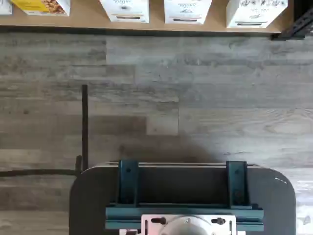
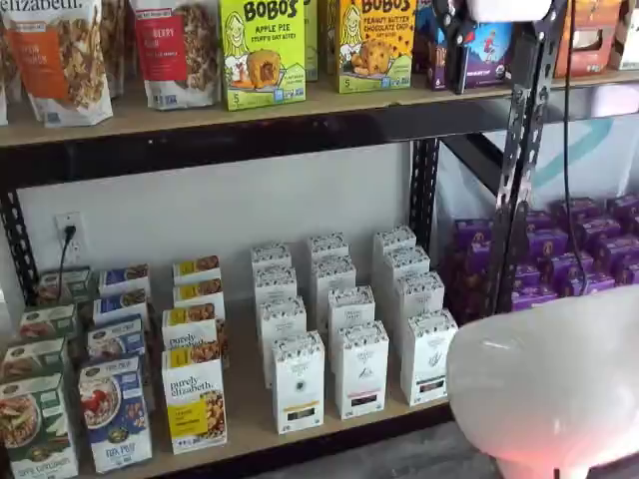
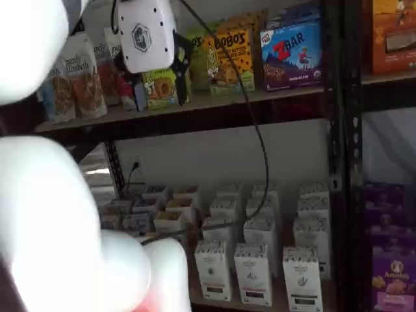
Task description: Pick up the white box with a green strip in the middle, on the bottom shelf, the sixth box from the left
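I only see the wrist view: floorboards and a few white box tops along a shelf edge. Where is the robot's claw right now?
Observer: The gripper hangs high and open, level with the Bobo's boxes, holding nothing.
Operator: Is it near the white box with a green strip?
Observer: No. That box stands at the front of the bottom shelf, well below the gripper.
Operator: Anything behind that box?
Observer: Yes, a row of like white cartons runs back behind it.
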{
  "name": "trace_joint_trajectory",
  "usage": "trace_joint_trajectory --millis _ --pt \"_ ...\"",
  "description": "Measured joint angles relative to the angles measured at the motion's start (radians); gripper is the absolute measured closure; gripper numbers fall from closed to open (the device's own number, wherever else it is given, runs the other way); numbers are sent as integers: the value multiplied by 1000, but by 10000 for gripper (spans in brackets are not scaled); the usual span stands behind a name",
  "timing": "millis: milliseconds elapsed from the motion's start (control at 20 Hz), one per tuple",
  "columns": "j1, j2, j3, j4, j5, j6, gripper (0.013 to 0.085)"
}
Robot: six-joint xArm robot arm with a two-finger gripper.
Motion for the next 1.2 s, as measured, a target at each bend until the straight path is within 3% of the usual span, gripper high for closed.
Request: trace_joint_trajectory --millis 150,400,750,950,1200 --pt "65 4 -2 -69 6 34 130" --pt "49 -12 31 -65 -28 24 130" --pt "-27 -48 167 -85 -159 -51 130" --pt "-111 -72 304 -65 -296 -123 130" --pt "-150 -84 466 -67 -457 -158 130"
